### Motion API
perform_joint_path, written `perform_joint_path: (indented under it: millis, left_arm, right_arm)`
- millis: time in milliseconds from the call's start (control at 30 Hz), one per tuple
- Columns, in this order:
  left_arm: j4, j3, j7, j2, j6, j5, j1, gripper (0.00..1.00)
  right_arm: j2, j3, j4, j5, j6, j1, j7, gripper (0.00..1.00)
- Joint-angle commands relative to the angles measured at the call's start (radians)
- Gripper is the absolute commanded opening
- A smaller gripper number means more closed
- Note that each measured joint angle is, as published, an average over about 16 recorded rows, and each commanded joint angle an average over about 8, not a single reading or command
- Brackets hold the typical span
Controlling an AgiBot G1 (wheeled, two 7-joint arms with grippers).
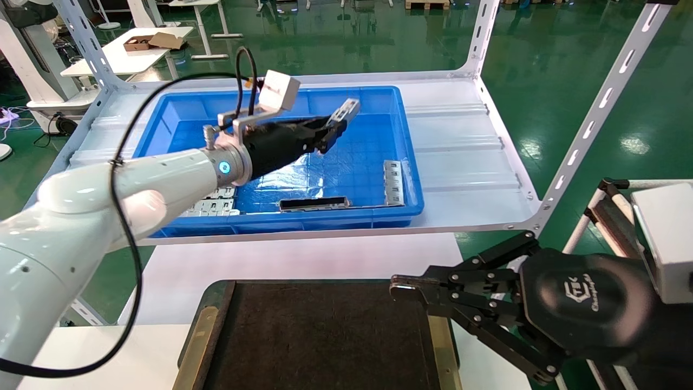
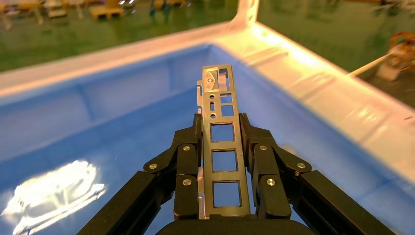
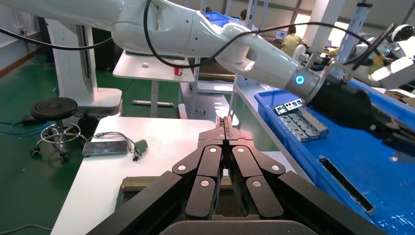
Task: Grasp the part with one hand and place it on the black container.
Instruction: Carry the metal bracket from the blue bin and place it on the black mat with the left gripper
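Note:
My left gripper (image 1: 331, 131) is shut on the part (image 1: 344, 111), a slim light-grey metal bar with rectangular cut-outs, and holds it in the air above the blue bin. In the left wrist view the part (image 2: 222, 147) lies lengthwise between the black fingers (image 2: 188, 166) and sticks out past them. The black container (image 1: 319, 336), a flat dark tray with olive-brass side strips, lies on the white table at the near edge. My right gripper (image 1: 398, 287) is shut and empty, parked over the container's right side; it also shows in the right wrist view (image 3: 224, 122).
The deep blue bin (image 1: 411, 179) on the white shelf holds a long dark-hollowed grey channel (image 1: 314, 203), a tabbed grey plate (image 1: 393, 182) at its right and more plates (image 1: 214, 203) at its near left. Slotted shelf uprights (image 1: 595, 114) rise at the right and back.

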Motion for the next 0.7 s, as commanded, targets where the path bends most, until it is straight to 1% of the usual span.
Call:
perform_joint_path:
  millis: [33,200,367,533,700]
  left_arm:
    - [-0.002,-0.015,0.022,-0.008,0.033,-0.023,-0.005,0.00]
    - [-0.049,-0.050,0.052,-0.074,0.162,-0.073,0.010,0.00]
    - [-0.144,-0.064,0.029,-0.169,0.297,-0.109,0.042,0.00]
    - [-0.305,-0.074,-0.026,-0.286,0.384,-0.146,0.103,0.00]
    - [-0.528,-0.082,-0.092,-0.410,0.388,-0.183,0.199,0.00]
  right_arm:
    - [0.000,0.000,0.000,0.000,0.000,0.000,0.000,0.00]
    - [0.000,0.000,0.000,0.000,0.000,0.000,0.000,0.00]
    - [0.000,-0.001,0.000,0.001,0.000,0.000,0.000,0.00]
    - [0.000,-0.001,0.000,0.001,0.000,0.000,-0.001,0.00]
    - [0.001,-0.001,0.000,0.001,0.001,0.000,-0.001,0.00]
